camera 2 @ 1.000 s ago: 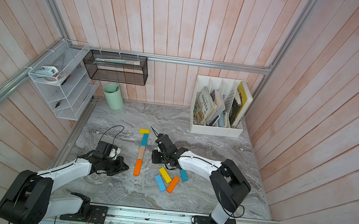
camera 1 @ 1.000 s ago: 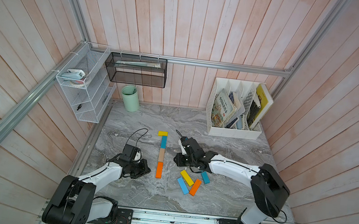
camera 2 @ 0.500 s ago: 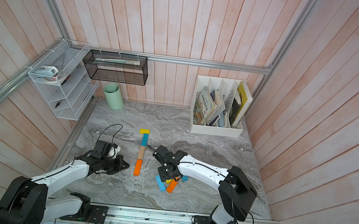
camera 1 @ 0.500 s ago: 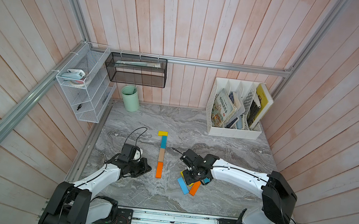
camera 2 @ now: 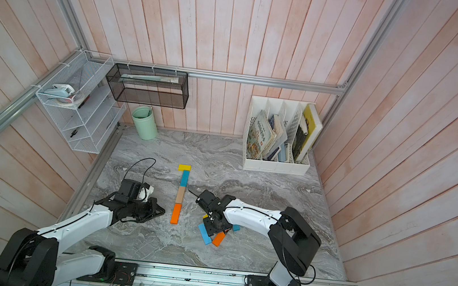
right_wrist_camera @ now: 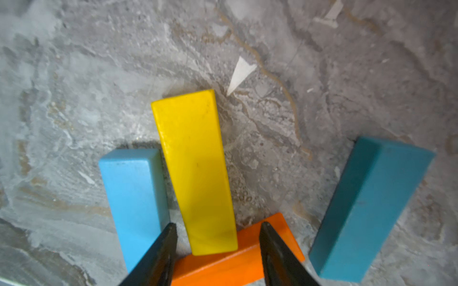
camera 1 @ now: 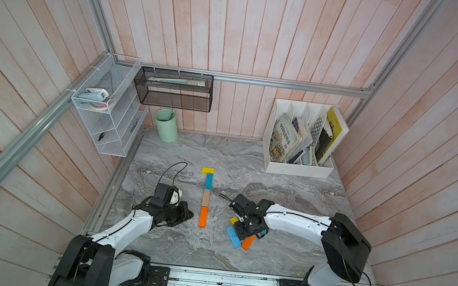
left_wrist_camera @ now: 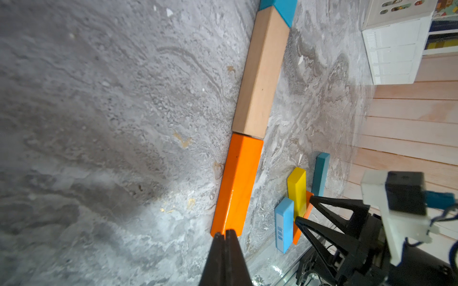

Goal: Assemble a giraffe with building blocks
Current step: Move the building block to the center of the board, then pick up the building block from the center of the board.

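Half built: the giraffe's head and neck (camera 1: pixel 205 197) lie in a line on the table (camera 1: pixel 267 252). Just beside the neck, four loose blocks (camera 1: pixel 233 237) await body and legs; right fingers (right_wrist_camera: pixel 156 262) spread astride the yellow block (right_wrist_camera: pixel 195 168), left fingers (left_wrist_camera: pixel 218 262) pressed together.

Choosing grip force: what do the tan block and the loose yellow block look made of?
Tan block: apparently bare wood, matte, faint grain showing. Yellow block: probably painted wood, smooth slightly glossy coat with small scuffs; could be plastic.
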Robot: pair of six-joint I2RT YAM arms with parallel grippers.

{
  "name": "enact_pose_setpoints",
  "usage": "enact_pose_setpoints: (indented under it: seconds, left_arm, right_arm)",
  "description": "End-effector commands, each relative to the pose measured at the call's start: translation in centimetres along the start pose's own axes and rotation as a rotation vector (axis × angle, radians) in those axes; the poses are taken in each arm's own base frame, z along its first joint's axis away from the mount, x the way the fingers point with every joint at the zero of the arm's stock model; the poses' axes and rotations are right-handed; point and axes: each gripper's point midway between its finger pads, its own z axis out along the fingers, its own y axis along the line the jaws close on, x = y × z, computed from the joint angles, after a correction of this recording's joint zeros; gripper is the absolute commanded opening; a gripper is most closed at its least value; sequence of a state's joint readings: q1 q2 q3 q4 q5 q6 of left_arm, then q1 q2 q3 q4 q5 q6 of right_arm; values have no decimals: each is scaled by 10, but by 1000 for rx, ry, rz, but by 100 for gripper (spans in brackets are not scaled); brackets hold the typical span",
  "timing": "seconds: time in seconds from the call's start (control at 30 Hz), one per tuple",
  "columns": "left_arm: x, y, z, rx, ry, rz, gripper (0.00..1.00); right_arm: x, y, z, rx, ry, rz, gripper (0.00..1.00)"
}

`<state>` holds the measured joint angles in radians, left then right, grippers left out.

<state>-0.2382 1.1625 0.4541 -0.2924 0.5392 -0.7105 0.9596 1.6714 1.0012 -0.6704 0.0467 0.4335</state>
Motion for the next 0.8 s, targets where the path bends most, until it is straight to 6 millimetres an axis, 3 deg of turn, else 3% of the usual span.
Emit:
enact_pose_setpoints:
  seconds: [0.0, 0.17, 0.3, 0.37, 0.53, 0.77]
  left_arm:
    - [-1, -1, -1, 2, -3, 8, 0]
    - [-2, 1, 2, -1, 1, 3, 0]
    - [-2, 1, 4, -4, 6, 5, 0]
    - [-2, 2, 4, -8, 6, 5, 0]
    - [-2, 3, 6, -5, 9, 0, 0]
    - [-3, 1, 4, 4, -1, 1, 0]
  right_arm:
    - [-4, -5, 8, -8, 3, -6, 56]
    - [-18, -1, 13, -52, -10, -26, 53]
    - [-18, 1, 19, -53, 12, -57, 32]
    - [-17, 2, 19, -54, 16, -67, 27]
    - [-14, 6, 14, -53, 13, -59, 26]
    - [-1, 34, 6, -110, 37, -146, 26]
